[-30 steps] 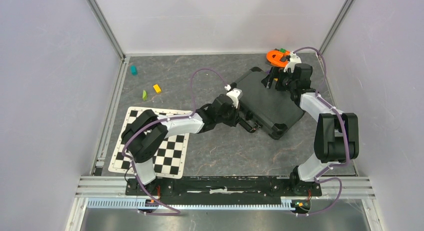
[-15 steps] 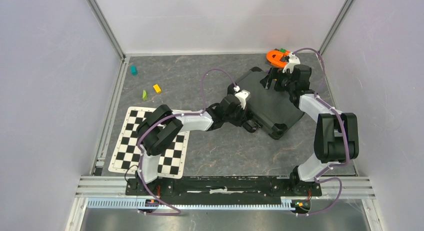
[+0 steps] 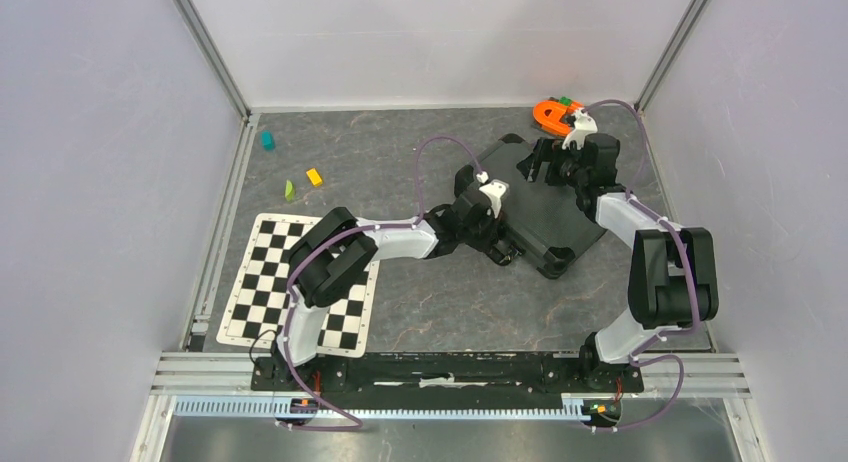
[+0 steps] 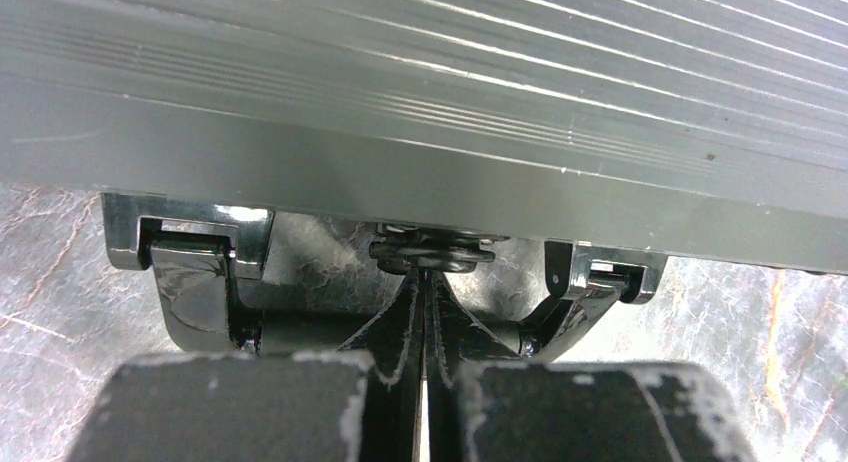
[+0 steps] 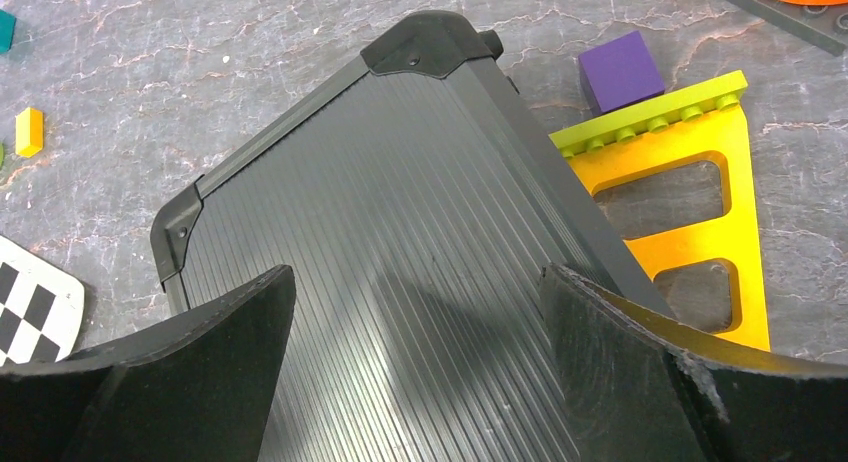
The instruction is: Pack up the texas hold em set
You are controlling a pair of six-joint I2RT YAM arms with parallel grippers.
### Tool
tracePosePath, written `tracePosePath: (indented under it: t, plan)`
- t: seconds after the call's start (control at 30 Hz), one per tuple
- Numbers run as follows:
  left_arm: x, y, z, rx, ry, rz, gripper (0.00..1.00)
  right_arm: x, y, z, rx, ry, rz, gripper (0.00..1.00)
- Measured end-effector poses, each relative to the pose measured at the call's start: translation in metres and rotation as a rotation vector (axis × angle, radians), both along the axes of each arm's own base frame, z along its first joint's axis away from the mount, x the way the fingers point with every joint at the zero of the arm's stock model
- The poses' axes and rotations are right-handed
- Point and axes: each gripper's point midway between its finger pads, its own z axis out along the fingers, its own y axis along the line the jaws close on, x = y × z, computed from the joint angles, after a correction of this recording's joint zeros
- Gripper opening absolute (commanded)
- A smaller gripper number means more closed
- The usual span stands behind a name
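Left arm (image 3: 390,240) reaches low to the briefcase (image 3: 540,204) front, fingers (image 4: 400,402) closed

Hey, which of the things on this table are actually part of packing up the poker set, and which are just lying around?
Part of the job:
closed black briefcase; no chips, cards or dice show

Just lying about:
checkered mat
orange toy
yellow bracket
purple cube
teal block
small yellow block
green piece
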Motion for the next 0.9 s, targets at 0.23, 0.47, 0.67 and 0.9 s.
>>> tracePosePath:
  t: [0.23, 0.47, 0.67, 0.9]
  plan:
    - [0.001, 0.002, -0.001, 0.106, -0.031, 0.001, 0.02, -0.003, 0.002, 0.000, 0.002, -0.003, 0.003, 0.98]
    - [0.003, 0.002, -0.003, 0.218, -0.076, -0.063, 0.02, -0.005, 0.003, 0.000, 0.000, 0.000, 0.002, 0.98]
    - [0.005, 0.002, -0.007, 0.262, -0.121, -0.107, 0.02, -0.008, 0.006, -0.001, 0.001, 0.000, 0.006, 0.98]
    - [0.004, 0.002, -0.009, 0.238, -0.165, -0.113, 0.02, -0.014, 0.011, -0.003, 0.014, -0.020, 0.024, 0.98]
